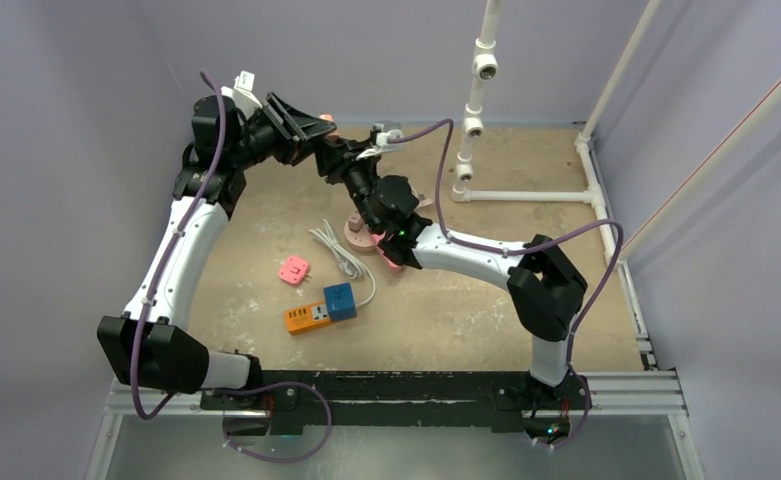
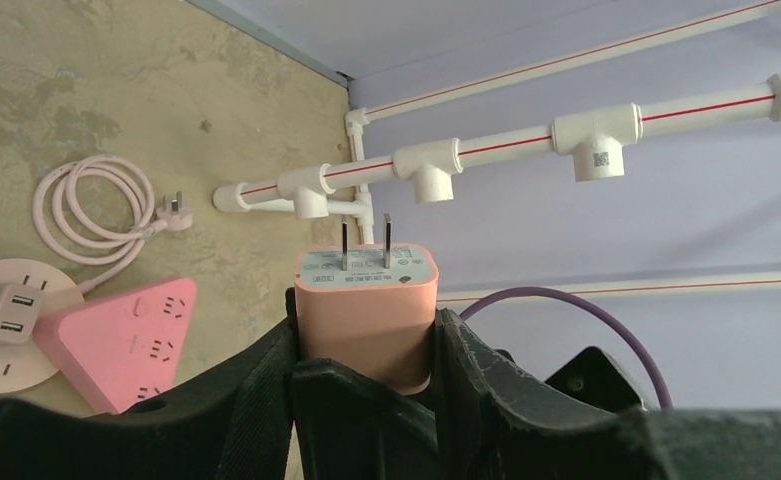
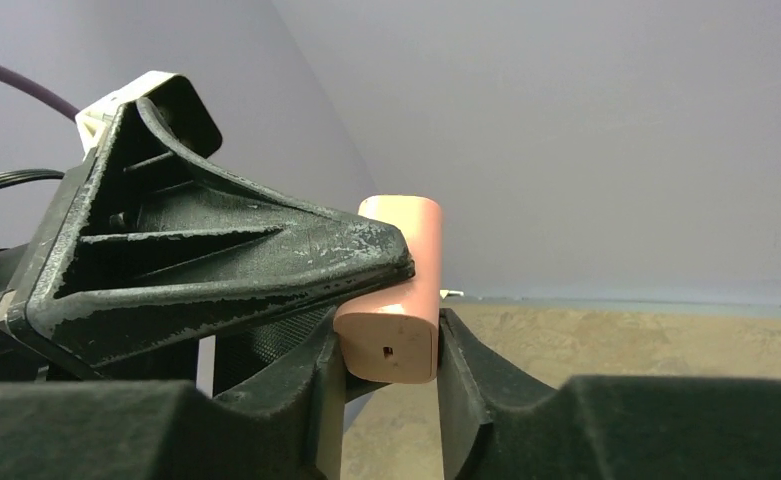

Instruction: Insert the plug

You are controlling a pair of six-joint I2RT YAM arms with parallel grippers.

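Plug (image 2: 366, 300) is pinched in the left gripper (image 2: 368, 325), prongs pointing away from it, the right gripper (image 3: 388, 345) pinches its back end, and the pink power strip (image 2: 126, 340) lies well apart from both, so insertion is not yet done.

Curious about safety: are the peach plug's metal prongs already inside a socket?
No, the peach plug in the left pincer shows both prongs bare.

The charger plug (image 2: 366, 300) is smooth, matt salmon plastic with two bare metal prongs (image 2: 344, 242). The left gripper (image 2: 368, 318) has jaws of grainy black plastic, scuffed pale. Behind the plug, the tabletop (image 2: 86, 80) is rough, mottled board, and the pipes (image 2: 506, 145) are glossy white plastic.
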